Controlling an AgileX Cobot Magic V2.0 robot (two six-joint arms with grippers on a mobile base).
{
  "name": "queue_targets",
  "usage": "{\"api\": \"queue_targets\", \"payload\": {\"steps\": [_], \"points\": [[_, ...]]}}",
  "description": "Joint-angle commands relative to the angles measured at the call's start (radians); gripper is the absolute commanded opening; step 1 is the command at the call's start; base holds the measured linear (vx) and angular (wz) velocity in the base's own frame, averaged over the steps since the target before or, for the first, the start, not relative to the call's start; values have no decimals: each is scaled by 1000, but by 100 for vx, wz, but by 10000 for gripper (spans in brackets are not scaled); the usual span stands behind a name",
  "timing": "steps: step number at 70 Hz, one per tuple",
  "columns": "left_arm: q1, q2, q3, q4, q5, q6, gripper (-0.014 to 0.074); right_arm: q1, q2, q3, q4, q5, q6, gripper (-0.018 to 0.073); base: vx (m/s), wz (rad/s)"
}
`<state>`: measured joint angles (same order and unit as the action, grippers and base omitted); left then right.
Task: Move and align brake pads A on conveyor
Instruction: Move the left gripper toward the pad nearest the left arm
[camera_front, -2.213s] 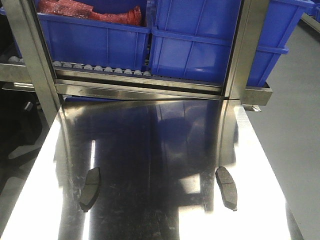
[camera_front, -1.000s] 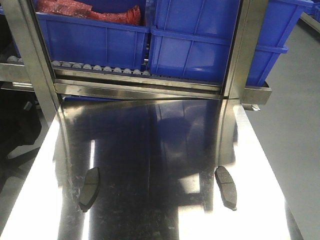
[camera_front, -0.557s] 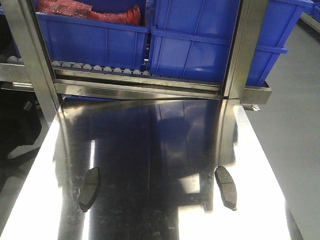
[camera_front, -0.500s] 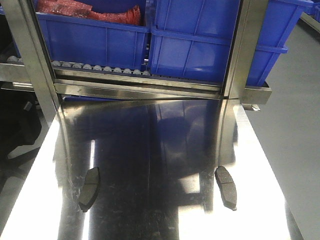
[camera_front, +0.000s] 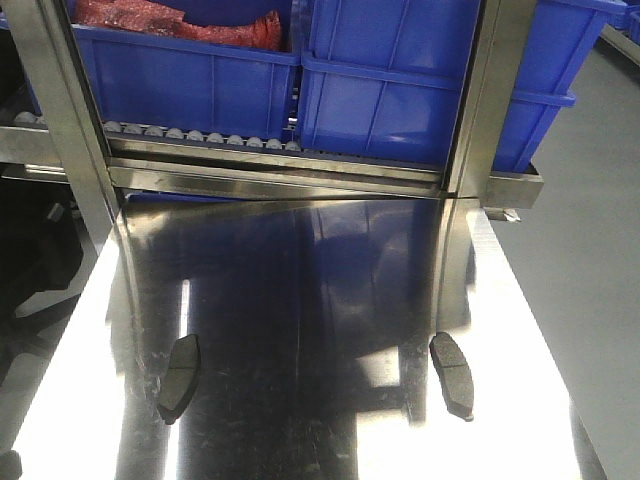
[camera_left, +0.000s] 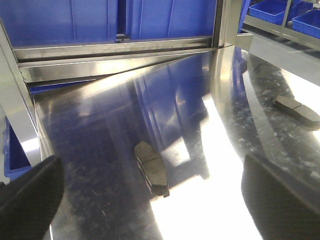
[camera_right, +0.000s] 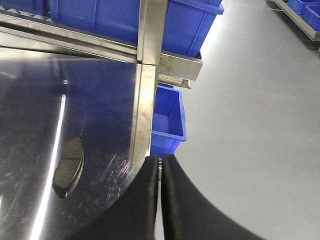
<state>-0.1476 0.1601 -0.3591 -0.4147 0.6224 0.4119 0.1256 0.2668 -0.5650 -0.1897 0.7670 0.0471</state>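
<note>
Lying on steel tabletop (camera_front: 300, 290) | brake pads (camera_front: 179, 377) (camera_front: 452, 374): two, well apart

On the table (camera_front: 300, 300) the left pad (camera_front: 179, 378) and right pad (camera_front: 452, 374) lie well apart, each near its own side edge, and behind the table a rack (camera_front: 280, 178) carries the left bin (camera_front: 190, 85) beside the right bin (camera_front: 400, 100).
</note>
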Motion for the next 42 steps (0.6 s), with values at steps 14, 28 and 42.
{"api": "queue_targets", "payload": {"steps": [14,28,42], "points": [[-6,15,-23,-64,-84,-6,662,0,14,-25,-16,-69,-3,-1,0,0],[-6,132,-23,-109,-105,-4,639,0,14,-25,-16,-69,-3,-1,0,0],[-6,363,-59,-109,-129,-3,638,0,14,-25,-16,-69,-3,-1,0,0]]}}
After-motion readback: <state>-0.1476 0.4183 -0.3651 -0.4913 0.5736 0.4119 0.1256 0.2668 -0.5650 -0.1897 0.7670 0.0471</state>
